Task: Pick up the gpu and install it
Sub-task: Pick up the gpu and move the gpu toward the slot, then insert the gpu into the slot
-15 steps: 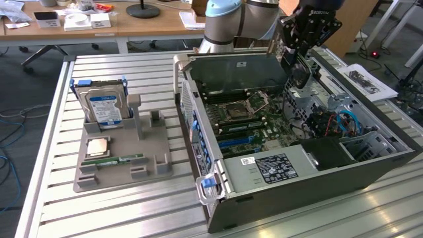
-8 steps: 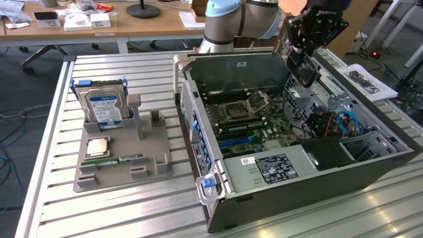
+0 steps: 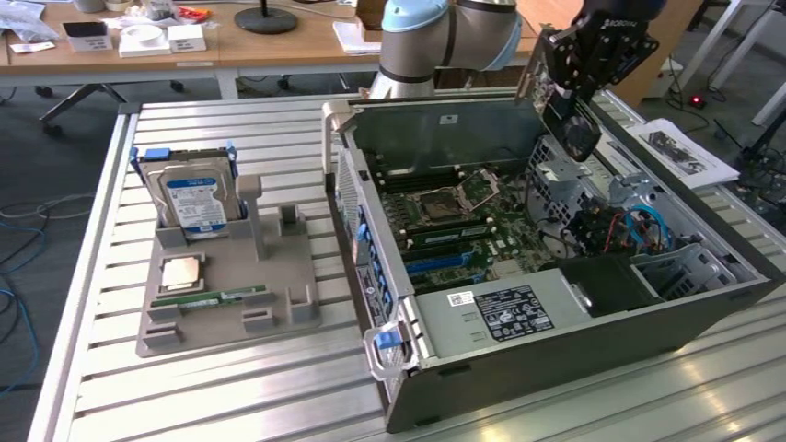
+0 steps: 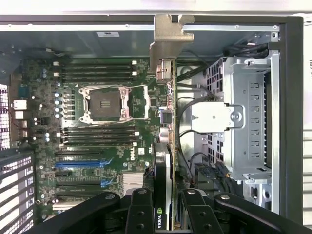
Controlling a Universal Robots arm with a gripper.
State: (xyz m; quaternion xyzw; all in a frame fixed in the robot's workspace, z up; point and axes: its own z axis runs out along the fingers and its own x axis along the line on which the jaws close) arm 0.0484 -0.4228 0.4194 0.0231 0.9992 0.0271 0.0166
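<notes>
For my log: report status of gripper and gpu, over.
Status: gripper shut on gpu. Hangs edge-down above motherboard, unseated. Close beside it: cables.

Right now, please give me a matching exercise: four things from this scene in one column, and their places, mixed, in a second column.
1. gpu
2. hard drive
3. memory stick
4. motherboard

A. lying flat on the grey holder
B. inside the open case, at its bottom
C. standing upright in the holder
D. held in the pincer over the case

Pairs: 1-D, 2-C, 3-A, 4-B
</notes>
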